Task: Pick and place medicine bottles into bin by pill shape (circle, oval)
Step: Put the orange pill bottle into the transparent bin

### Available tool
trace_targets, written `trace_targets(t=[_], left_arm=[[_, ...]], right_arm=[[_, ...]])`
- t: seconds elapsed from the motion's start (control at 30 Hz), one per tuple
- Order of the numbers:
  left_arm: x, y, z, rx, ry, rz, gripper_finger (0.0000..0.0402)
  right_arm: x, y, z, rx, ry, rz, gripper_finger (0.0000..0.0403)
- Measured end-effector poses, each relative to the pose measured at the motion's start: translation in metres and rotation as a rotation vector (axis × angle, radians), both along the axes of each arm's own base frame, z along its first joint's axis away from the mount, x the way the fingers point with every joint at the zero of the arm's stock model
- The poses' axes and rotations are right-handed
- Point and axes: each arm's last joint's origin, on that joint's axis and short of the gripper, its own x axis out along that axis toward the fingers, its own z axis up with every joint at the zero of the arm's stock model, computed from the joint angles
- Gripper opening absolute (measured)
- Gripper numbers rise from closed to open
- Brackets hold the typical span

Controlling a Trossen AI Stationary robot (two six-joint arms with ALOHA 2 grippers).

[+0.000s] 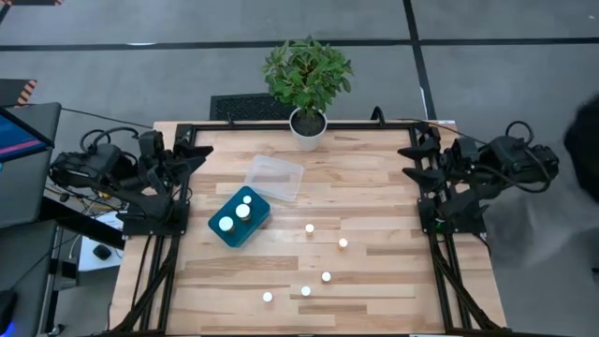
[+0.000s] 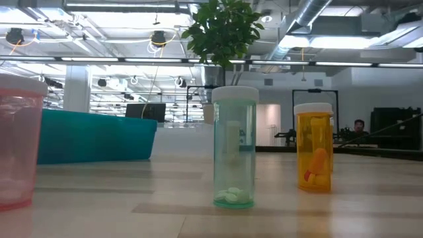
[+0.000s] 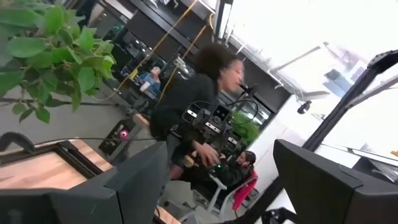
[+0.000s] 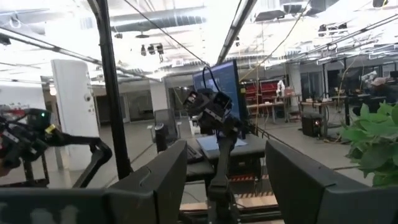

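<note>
Five small white-capped medicine bottles stand upright on the wooden table: (image 1: 310, 227), (image 1: 343, 242), (image 1: 326, 276), (image 1: 305, 290), (image 1: 268, 297). The low view shows a pale green bottle (image 2: 234, 149), an orange bottle (image 2: 313, 149) and a pink one (image 2: 20, 142) close up. Three more white caps sit in the teal bin (image 1: 225, 234). A clear bin (image 1: 274, 178) lies beside it. My left gripper (image 1: 201, 153) is open and empty at the table's far left corner. My right gripper (image 1: 410, 161) is open and empty at the far right. Both touch nothing.
A potted plant in a white pot (image 1: 307, 126) stands at the middle of the table's far edge. A person (image 3: 193, 112) stands beyond the table in the left wrist view. Another person shows at the right edge of the high view (image 1: 585, 140).
</note>
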Motion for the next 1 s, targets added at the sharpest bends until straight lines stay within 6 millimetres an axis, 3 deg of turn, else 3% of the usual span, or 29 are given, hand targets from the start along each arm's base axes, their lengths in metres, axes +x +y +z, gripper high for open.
trace_targets(t=[1.0], left_arm=[[0.007,0.002,-0.004,-0.039,0.046,0.150,0.0288]], right_arm=[[-0.016,-0.004,-0.005,0.023,0.037,0.040,0.0226]])
